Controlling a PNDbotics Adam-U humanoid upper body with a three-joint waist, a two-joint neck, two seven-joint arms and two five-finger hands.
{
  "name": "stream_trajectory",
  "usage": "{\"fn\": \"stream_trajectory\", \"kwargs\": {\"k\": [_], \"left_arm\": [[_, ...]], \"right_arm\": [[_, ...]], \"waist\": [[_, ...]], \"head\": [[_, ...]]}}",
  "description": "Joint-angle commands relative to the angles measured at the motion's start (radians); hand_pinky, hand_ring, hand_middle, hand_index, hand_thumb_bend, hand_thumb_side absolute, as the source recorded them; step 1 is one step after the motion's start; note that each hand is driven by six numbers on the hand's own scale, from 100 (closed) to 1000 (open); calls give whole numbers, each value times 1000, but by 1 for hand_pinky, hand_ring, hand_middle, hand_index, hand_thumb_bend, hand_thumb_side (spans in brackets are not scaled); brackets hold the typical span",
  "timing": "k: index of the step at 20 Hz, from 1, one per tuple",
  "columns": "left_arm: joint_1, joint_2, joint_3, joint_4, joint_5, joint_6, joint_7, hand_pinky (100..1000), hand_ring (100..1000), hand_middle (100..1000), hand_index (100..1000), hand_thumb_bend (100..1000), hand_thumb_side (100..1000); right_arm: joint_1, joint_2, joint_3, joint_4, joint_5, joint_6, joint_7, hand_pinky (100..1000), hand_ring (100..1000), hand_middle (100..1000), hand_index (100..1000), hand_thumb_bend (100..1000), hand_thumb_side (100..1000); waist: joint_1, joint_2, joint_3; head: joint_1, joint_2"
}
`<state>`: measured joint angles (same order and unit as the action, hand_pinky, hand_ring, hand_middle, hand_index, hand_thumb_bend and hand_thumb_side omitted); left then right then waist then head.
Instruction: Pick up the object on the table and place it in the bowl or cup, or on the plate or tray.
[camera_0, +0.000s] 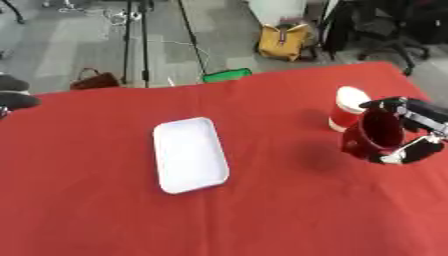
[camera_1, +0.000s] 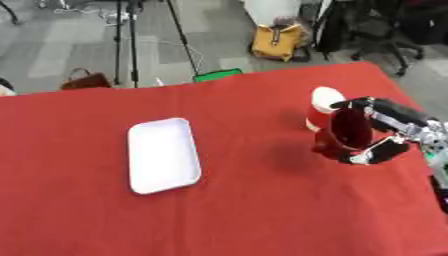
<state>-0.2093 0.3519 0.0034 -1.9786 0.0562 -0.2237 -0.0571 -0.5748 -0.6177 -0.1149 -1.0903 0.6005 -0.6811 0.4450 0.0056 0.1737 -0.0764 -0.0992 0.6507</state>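
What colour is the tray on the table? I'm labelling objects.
White; the tray shows best in the left eye view, on the red tablecloth.

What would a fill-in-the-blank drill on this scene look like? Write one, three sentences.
1. The robot's right hand is curled round a dark ____ cylindrical cup.
2. The flat white rectangular tray holds ____.
3. The red-and-white paper cup stands on the ____ tablecloth.

Missing words: red; nothing; red
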Motion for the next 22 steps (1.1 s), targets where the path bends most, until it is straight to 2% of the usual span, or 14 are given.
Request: {"fn": "stream_trajectory", "kwargs": {"k": [1, 6, 13, 22], "left_arm": [[-4, 23, 0, -21, 5, 0, -6, 750, 652, 680, 787, 953, 688], [-4, 23, -3, -21, 8, 1, -10, 750, 653, 680, 787, 954, 688], [-7, 25, -15, -21, 17, 3, -22, 750, 653, 681, 787, 953, 688], [-18, 26, -36, -21, 31, 8, -48, 751, 653, 681, 787, 952, 689]], "right_arm": [[-55, -11, 7, -53, -69, -226, 270, 100, 431, 705, 807, 159, 100], [-123, 11, 36, -84, -142, -226, 349, 100, 434, 709, 808, 164, 100], [-282, 94, 129, -79, -204, -226, 453, 100, 445, 725, 811, 188, 100], [-444, 231, 202, 20, -123, -226, 462, 108, 455, 736, 811, 205, 100]], "waist": [[-1, -17, 2], [-2, -21, 5], [-9, -29, 21], [-20, -32, 64]], "head": [[-3, -4], [-4, -3], [-17, -1], [-43, -11]]}}
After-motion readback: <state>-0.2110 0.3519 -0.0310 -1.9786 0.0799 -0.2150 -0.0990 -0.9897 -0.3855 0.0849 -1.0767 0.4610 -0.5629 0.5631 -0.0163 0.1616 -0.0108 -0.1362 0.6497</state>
